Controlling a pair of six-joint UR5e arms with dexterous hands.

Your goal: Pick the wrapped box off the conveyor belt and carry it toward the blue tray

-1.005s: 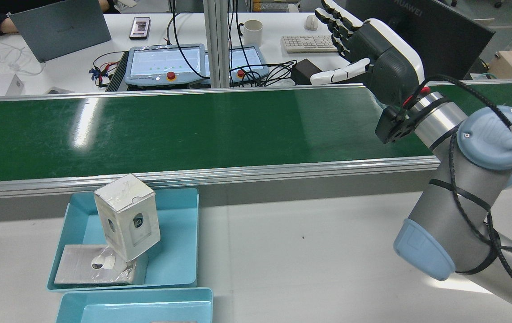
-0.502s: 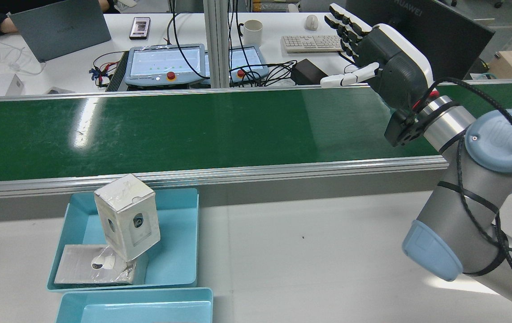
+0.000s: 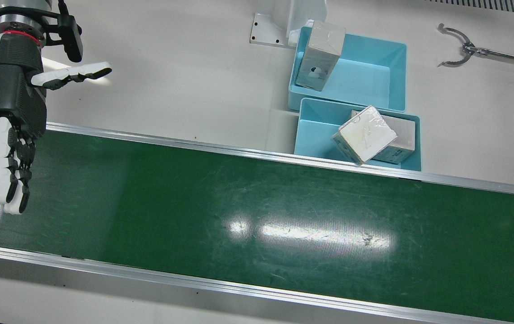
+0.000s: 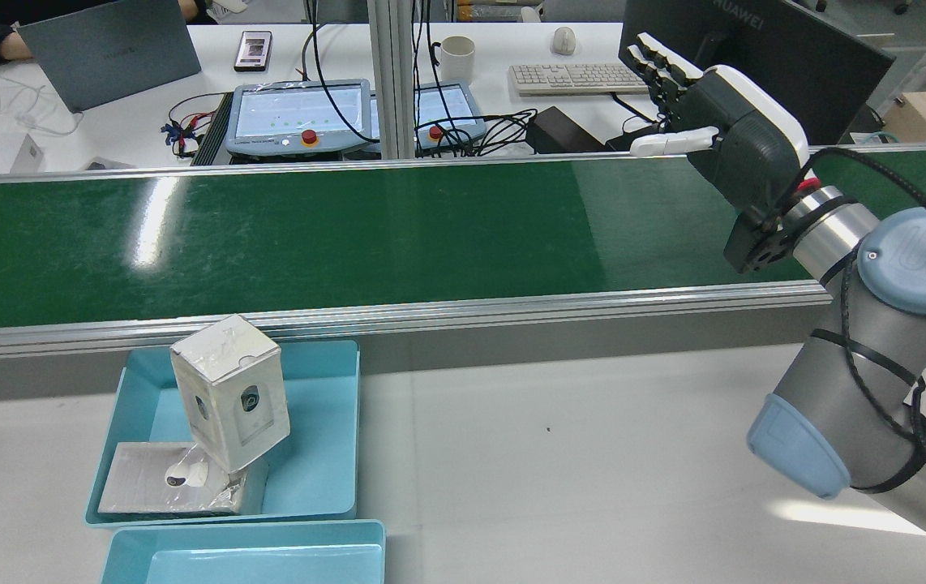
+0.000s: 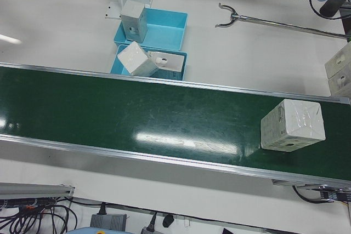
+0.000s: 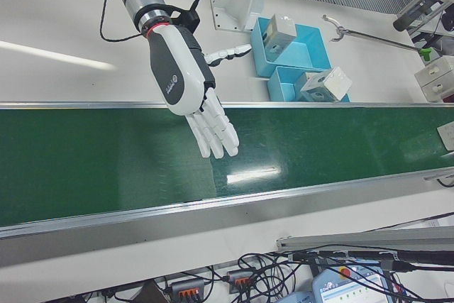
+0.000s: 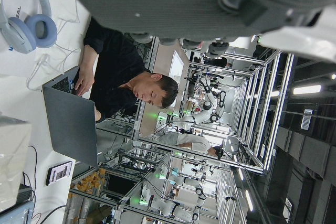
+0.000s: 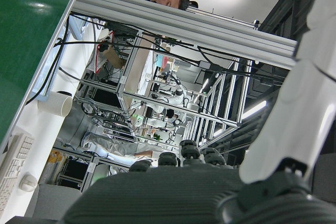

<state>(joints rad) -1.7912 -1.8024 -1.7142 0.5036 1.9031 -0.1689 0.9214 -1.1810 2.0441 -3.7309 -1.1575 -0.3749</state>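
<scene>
A: How is the right hand (image 4: 743,134)?

B: It hangs above the belt (image 4: 349,235) with the fingers (image 3: 11,180) stretched out and spread apart, the thumb pointing sideways. It holds nothing and touches nothing. In the right-front view it (image 6: 188,79) is over the far half of the belt (image 6: 85,168), palm turned away from the camera.

A: And the left hand?

B: Its own camera shows its dark palm, fingertips and white thumb at the top. It is open.

A: Where is the box?

B: The box (image 5: 292,125) lies on the belt (image 5: 137,119), at the end before the left arm, well apart from the right hand. It is wrapped in clear film.

A: And the tray?

B: 2 blue trays stand beside the belt. The near tray (image 3: 313,135) holds 2 wrapped boxes, 1 leaning on the other. The far tray (image 3: 374,67) holds 1 box standing at its edge.

A: Any writing?

B: A small round logo with letters is on the back of the right hand, too small to read. On the monitor (image 4: 763,49) behind the belt I read "HUAWEI".
</scene>
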